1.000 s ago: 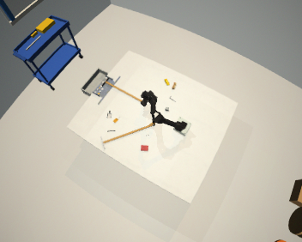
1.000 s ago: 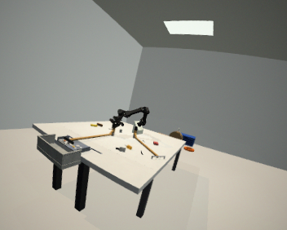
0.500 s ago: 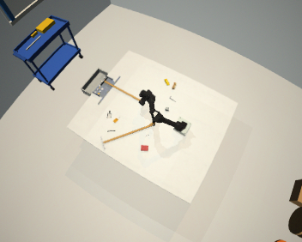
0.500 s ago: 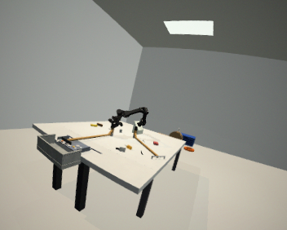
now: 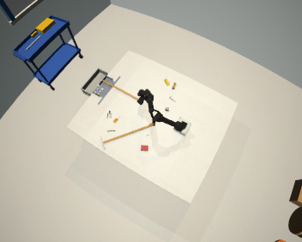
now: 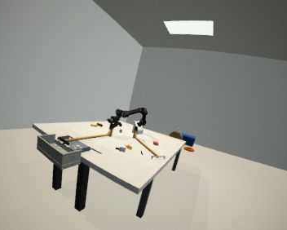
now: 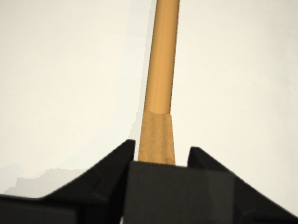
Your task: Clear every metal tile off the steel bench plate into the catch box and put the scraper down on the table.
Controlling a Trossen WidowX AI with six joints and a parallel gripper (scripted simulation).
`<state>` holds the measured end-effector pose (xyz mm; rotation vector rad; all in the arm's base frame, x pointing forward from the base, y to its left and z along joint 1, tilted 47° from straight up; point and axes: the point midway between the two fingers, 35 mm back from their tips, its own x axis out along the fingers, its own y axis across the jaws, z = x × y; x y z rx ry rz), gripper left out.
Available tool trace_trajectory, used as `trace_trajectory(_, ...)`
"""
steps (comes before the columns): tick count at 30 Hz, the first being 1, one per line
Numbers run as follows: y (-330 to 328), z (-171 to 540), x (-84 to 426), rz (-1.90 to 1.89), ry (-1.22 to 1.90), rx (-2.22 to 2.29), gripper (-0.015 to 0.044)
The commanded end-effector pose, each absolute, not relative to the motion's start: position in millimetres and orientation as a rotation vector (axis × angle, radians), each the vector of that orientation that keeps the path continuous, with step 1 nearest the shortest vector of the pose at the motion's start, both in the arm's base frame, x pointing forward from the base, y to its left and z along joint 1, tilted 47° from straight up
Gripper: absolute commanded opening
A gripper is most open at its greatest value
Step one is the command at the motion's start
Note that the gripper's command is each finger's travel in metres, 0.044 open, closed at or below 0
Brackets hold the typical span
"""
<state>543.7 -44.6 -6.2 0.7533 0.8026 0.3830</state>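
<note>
The gripper (image 5: 141, 101) (image 6: 112, 127) (image 7: 161, 151) is clamped on the long scraper's wooden handle (image 5: 123, 90) (image 6: 88, 137) (image 7: 162, 60). The scraper reaches out over the steel bench plate (image 5: 108, 87) (image 6: 85, 148), where several metal tiles (image 5: 99, 90) (image 6: 75, 145) remain, so clearing looks unfinished. Beyond lies the catch box (image 5: 85, 90) (image 6: 66, 159); its tile count cannot be told. Laying down and releasing the scraper remain.

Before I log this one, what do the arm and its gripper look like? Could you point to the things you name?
The arm (image 5: 151, 105) (image 6: 130, 111) is black all over, with chunky joint housings joined by slimmer links. The gripper (image 5: 140, 100) (image 6: 111, 130) (image 7: 161, 151) is black too; its two fingers look angular and tapered in the wrist view. I can make out no markings or cables.
</note>
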Motion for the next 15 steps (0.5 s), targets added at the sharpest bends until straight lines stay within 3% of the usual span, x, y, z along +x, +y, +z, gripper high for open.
trace_trajectory(1, -46.8, -3.6, 552.8, 0.377, 0.792, 0.751, 0.0)
trace_trajectory(15, -44.1, -4.8, 551.9, 0.382, 0.801, 0.753, 0.0)
